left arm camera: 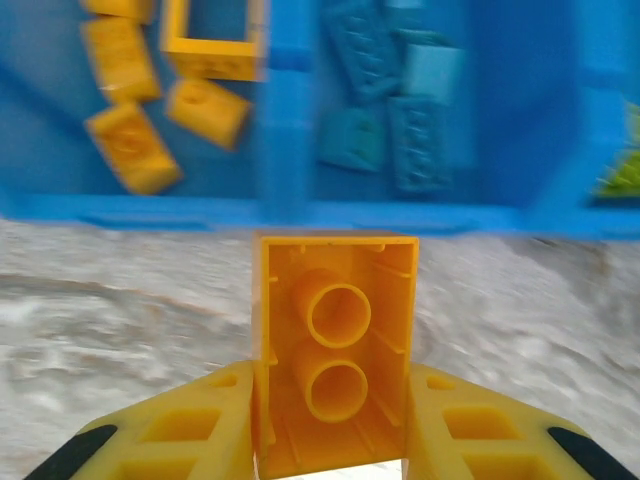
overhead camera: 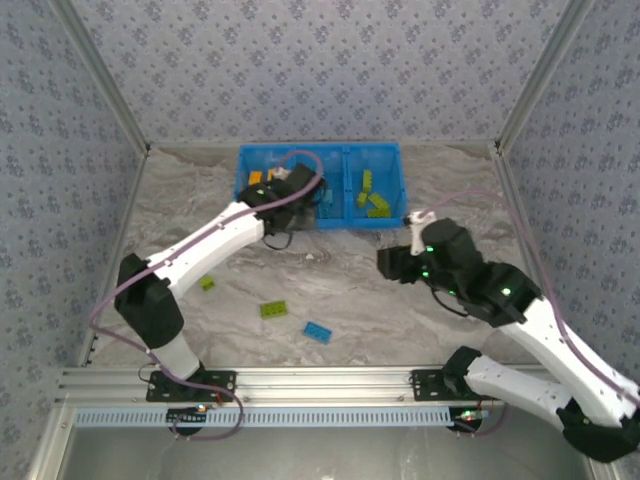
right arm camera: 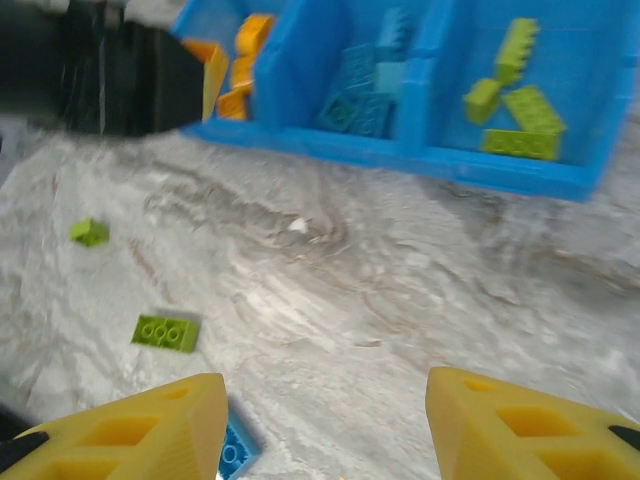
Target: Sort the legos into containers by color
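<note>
My left gripper [left arm camera: 335,385] is shut on an orange lego [left arm camera: 337,340], its hollow underside facing the camera, just in front of the blue bin of containers [left arm camera: 290,215]. In the top view that gripper [overhead camera: 301,192] is at the bin's [overhead camera: 390,160] front wall. The left compartment holds orange legos [left arm camera: 130,145] and an orange frame [left arm camera: 212,40], the middle one blue legos [left arm camera: 400,130], the right one lime legos [right arm camera: 520,120]. My right gripper [right arm camera: 320,430] hangs open and empty over the table. Near it lie a blue lego [right arm camera: 235,450] and a lime lego [right arm camera: 165,332].
A small lime lego [overhead camera: 206,283] lies left of centre; the lime brick [overhead camera: 273,309] and blue brick [overhead camera: 318,332] sit toward the near edge. The left arm [overhead camera: 215,240] stretches diagonally across the table. Patterned walls enclose three sides.
</note>
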Motion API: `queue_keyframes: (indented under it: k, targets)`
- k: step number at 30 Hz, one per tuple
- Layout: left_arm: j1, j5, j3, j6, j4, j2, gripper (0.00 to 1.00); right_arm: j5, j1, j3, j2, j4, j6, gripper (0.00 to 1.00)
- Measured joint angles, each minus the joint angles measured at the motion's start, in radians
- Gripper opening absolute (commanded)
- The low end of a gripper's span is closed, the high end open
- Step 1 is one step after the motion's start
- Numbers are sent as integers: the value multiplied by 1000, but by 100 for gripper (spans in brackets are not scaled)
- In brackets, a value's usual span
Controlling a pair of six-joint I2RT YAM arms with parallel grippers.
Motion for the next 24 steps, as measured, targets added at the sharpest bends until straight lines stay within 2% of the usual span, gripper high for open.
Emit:
queue_keyframes:
  k: [6,10,18,24]
  targets:
    - [186,21,-11,68,6,34,33,24,95,-5,148,123,9,58]
    - [248,27,45,95,5,152,33,24,109,-5,184,186,17,58]
    - [296,37,198,130,-16,385,34,24,122,-5,203,225,25,58]
    - [298,37,295,138,-35,469,37,24,122,-9,203,229,35,58]
